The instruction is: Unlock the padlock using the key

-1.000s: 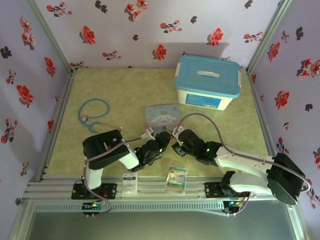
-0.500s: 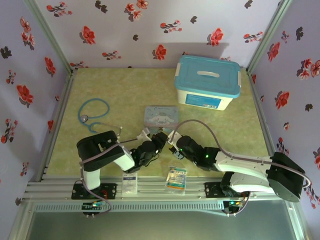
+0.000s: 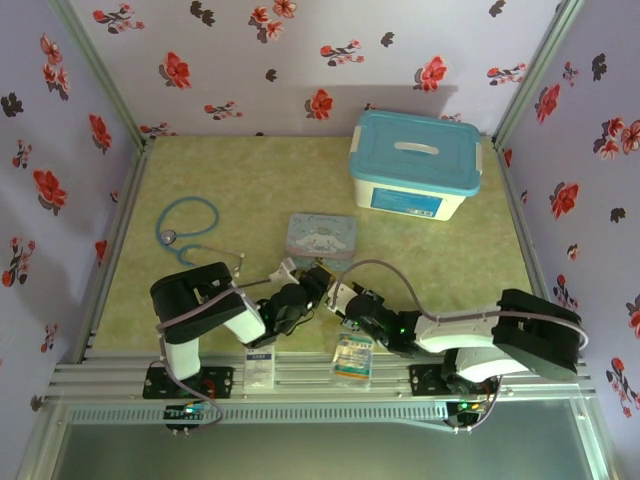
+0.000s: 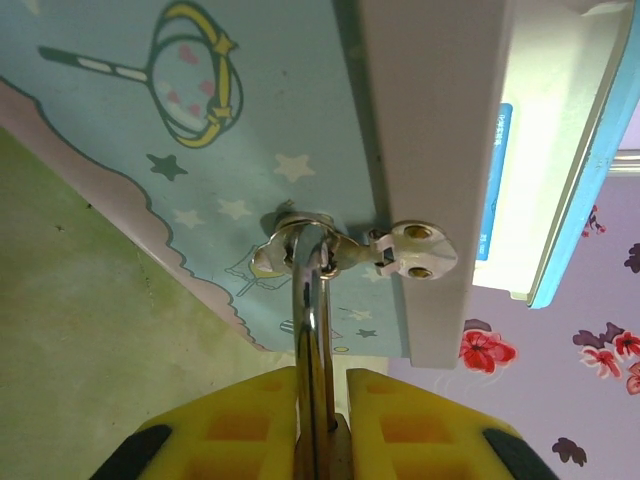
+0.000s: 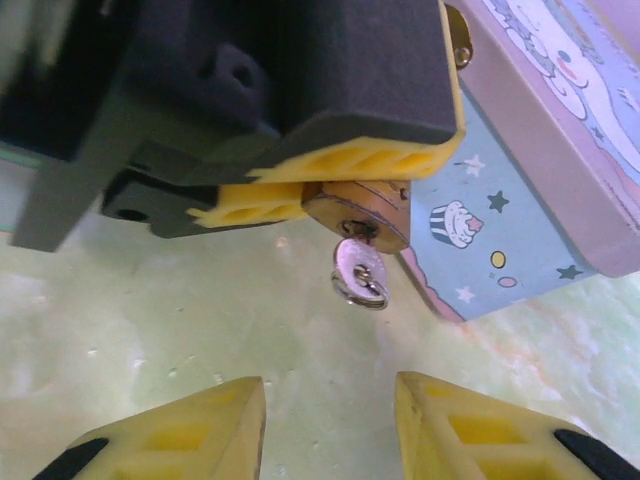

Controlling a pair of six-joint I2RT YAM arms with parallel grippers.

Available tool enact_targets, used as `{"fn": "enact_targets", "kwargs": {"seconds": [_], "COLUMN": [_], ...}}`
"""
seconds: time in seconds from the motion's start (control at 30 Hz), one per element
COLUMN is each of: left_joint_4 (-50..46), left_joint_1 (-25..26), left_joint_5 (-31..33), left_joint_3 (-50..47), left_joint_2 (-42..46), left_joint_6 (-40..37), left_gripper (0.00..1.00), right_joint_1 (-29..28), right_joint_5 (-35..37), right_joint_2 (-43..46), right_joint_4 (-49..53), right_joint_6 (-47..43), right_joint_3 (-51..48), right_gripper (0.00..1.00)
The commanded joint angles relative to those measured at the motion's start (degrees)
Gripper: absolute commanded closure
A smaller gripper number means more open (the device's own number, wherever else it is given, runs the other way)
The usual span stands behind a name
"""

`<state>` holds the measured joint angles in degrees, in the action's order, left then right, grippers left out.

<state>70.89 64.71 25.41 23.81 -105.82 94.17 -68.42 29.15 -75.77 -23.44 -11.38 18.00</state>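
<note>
The left tool [image 4: 322, 440] is pinched narrow on the padlock [image 5: 365, 205], holding it at the near edge of the cartoon tin [image 3: 322, 236]. The shackle [image 4: 312, 300] runs up from between its yellow pads and through the tin's hasp [image 4: 400, 250]. The key [image 5: 358, 270] is already seated in the keyhole, with its head hanging below the brass body on the side away from the tin.

The right tool [image 5: 330, 430] stands parted and empty, just short of the key, with the key head lined up on the gap between its fingers. To do this step well, I would ease it forward until both pads bracket the flat of the key head. Then close squarely, so the key cannot skate out, and twist about the key's own axis while the left tool holds the body firm. An off-centre pinch would likely lever the key sideways.

The surface [image 3: 250, 180] is a mottled yellow-green mat. Beyond the tin sits a blue-lidded storage box [image 3: 415, 165], and left of the tin lies a stethoscope [image 3: 190, 225]. Two small packets [image 3: 353, 358] lie nearer than the tin, at the rail. The walls [image 3: 300, 50] are lilac with red flowers.
</note>
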Motion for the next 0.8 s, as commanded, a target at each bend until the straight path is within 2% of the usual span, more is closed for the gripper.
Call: {"fn": "enact_targets", "kwargs": {"seconds": [0.0, 0.2, 0.43, 0.63, 0.77], "left_joint_4": [3.1, 3.0, 3.2, 3.1, 3.1], "left_joint_1": [-0.2, -0.2, -0.2, -0.2, -0.2], "left_joint_5": [0.3, -0.3, -0.3, -0.3, -0.3], "left_joint_3": [-0.4, 0.1, -0.2, -0.2, -0.1], "left_joint_2": [2.2, 1.7, 1.8, 1.9, 1.6], "left_joint_6": [-1.2, -1.2, -0.7, -0.9, -0.5], "left_gripper": [1.00, 1.00, 1.00, 1.00, 1.00], "right_joint_1": [-0.5, -0.5, -0.6, -0.6, -0.6], "right_joint_5": [5.7, 6.2, 7.0, 7.4, 6.8], "right_joint_2": [-1.9, -4.4, -8.9, -10.7, -11.2], "right_joint_4": [-10.3, -15.6, -18.1, -20.9, -19.2], "right_joint_6": [-3.4, -6.3, -8.0, -7.7, -7.8], "right_joint_3": [-0.7, -0.9, 1.4, 2.1, 3.5], "right_gripper": [0.63, 0.65, 0.78, 0.80, 0.82]}}
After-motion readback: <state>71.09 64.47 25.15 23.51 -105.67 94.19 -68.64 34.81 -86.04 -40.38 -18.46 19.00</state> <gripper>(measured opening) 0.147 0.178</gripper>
